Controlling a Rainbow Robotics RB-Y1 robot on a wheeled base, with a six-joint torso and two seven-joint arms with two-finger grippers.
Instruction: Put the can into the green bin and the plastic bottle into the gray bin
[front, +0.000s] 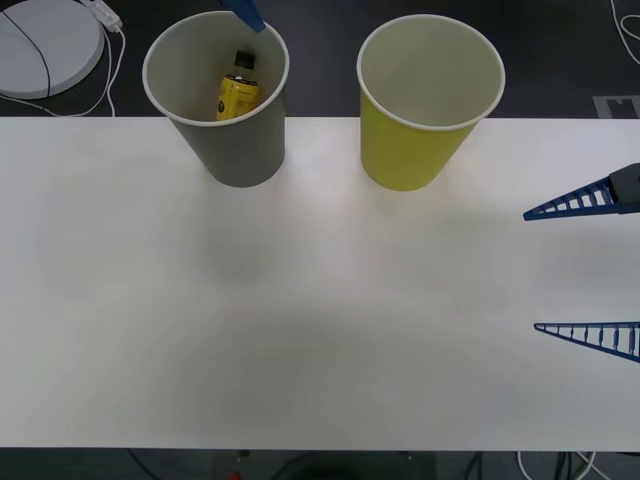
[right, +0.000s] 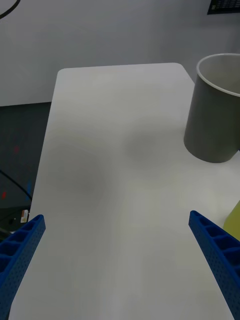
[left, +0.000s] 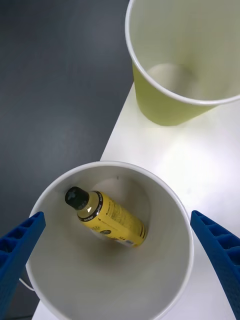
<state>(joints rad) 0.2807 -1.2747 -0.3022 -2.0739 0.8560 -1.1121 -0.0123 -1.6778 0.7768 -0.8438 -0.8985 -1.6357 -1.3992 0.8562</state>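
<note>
The gray bin (front: 240, 150) stands at the back left of the white table (front: 300, 330). The plastic bottle (front: 237, 95), yellow with a black cap, lies tilted inside it. My left gripper (left: 117, 216) hangs open right above the gray bin (left: 75, 270), over the plastic bottle (left: 110, 217), with nothing between its fingers; one blue finger (front: 245, 12) shows at the rim. The green bin (front: 410, 150) stands to the right of the gray one, and its white inside shows nothing in it. High over the table's right edge, my right gripper (front: 532, 270) is open and holds nothing. The can is out of view.
A white round device (front: 40, 45) with a cable lies on the dark floor beyond the table's back left corner. The right wrist view shows the gray bin (right: 212, 125) and a sliver of the green bin (right: 232, 220) beside bare tabletop.
</note>
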